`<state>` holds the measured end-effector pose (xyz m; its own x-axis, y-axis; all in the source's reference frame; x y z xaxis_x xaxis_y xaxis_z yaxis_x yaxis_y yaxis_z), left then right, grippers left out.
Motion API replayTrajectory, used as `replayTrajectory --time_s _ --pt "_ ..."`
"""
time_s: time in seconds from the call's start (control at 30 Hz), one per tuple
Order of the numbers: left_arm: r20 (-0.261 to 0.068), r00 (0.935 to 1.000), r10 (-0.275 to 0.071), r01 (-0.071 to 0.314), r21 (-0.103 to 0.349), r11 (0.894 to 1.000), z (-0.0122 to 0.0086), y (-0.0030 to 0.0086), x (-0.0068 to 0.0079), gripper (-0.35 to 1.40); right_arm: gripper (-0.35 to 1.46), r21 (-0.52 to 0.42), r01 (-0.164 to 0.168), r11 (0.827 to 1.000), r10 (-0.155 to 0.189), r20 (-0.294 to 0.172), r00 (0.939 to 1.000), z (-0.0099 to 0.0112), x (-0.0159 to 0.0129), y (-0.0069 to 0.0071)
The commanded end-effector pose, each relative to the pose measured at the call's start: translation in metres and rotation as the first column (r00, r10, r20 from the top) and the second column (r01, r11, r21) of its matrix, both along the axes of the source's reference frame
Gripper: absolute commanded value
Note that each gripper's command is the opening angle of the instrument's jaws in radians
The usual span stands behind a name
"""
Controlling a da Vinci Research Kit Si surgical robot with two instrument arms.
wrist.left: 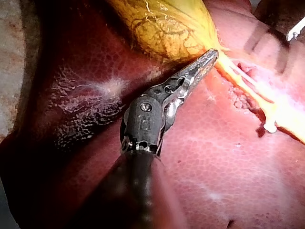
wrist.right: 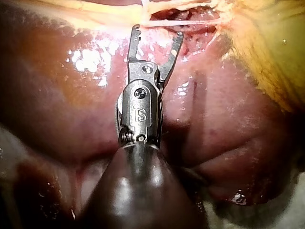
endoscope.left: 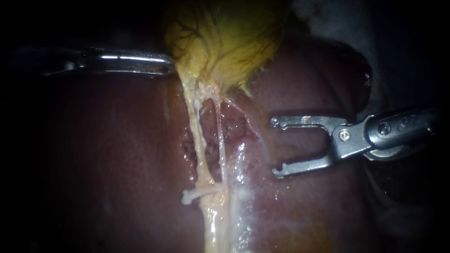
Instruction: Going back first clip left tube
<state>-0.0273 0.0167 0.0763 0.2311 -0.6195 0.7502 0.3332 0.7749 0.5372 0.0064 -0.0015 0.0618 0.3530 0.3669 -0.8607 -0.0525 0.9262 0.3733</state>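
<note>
With the clip [endoscope.left: 194, 194] on the left tube [endoscope.left: 193, 122] at 7 o'clock and my left instrument [endoscope.left: 166, 68] clamping the gallbladder [endoscope.left: 225, 42], my right instrument [endoscope.left: 275, 148], jaws apart and empty, seems only to need withdrawing.

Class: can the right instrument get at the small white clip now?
Probably yes: the silver right instrument, jaws open, has only a pale yellow-white tissue strand and whitish, wet liver between it and the small white clip.

No word, label or number is showing anywhere on the liver [endoscope.left: 93, 154] or the gallbladder [endoscope.left: 225, 42]. Small stamped marks are sitting on the metal housings of the left instrument [wrist.left: 212, 55], its tip against the gallbladder, and the right instrument [wrist.right: 157, 32], and the 'IS' on the right one is reading clearly.
</note>
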Motion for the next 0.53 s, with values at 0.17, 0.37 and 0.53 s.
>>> replayTrajectory --time_s 0.17,0.37,0.53 --pt "-0.006 0.9999 0.010 -0.010 -0.001 1.000 0.0012 -0.0004 -0.0007 -0.35 0.59 0.000 0.001 1.000 -0.001 -0.001 1.0000 0.0000 -0.0002 0.0000" --pt "-0.005 0.9999 0.012 -0.012 -0.001 1.000 0.0013 -0.0003 -0.0005 -0.35 0.60 0.000 0.001 1.000 -0.001 0.000 1.0000 -0.0001 -0.0002 -0.0001" --pt "-0.003 0.9999 0.014 -0.014 0.001 1.000 0.0010 -0.0002 0.0000 -0.35 0.60 0.016 0.038 0.999 -0.038 -0.024 0.9990 0.0000 0.0005 -0.0001"
